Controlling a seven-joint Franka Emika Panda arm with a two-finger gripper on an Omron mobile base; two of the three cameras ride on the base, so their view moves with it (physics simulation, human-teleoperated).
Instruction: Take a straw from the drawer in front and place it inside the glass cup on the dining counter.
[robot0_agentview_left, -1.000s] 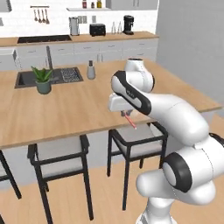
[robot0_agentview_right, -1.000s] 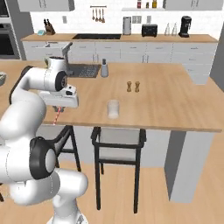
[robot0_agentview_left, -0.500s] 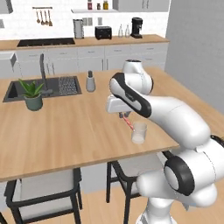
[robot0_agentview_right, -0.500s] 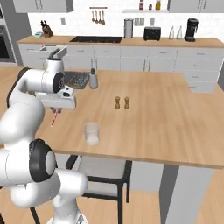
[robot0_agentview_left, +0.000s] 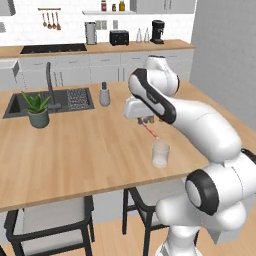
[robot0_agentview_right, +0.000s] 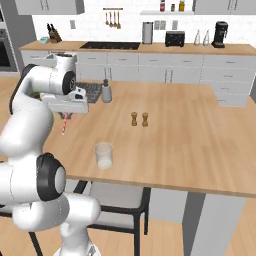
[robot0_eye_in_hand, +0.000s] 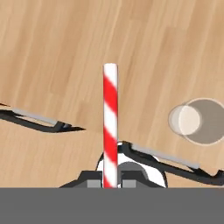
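Hand view first: the straw (robot0_eye_in_hand: 110, 127) is a thin straight tube with red and white candy stripes winding up it, and it runs straight out from between the gripper (robot0_eye_in_hand: 110, 181) jaws, which are clamped together on its upper end. Over on the right base view the gripper (robot0_agentview_right: 65, 116) hangs above the dining counter (robot0_agentview_right: 190, 145) with the straw (robot0_agentview_right: 64, 126) dangling beneath it, tilted a touch, its free tip well clear of the wood. The glass cup (robot0_agentview_right: 103, 155) stands upright on that counter, near the straw but apart from it, closer to the counter's near edge. It's clear, slightly tapered, no handle. The counter is pale wood with long grain, smooth and flat. From the left base view, the straw (robot0_agentview_left: 149, 131) slants down from the gripper (robot0_agentview_left: 145, 120) toward the cup (robot0_agentview_left: 160, 154), stopping short of its rim.
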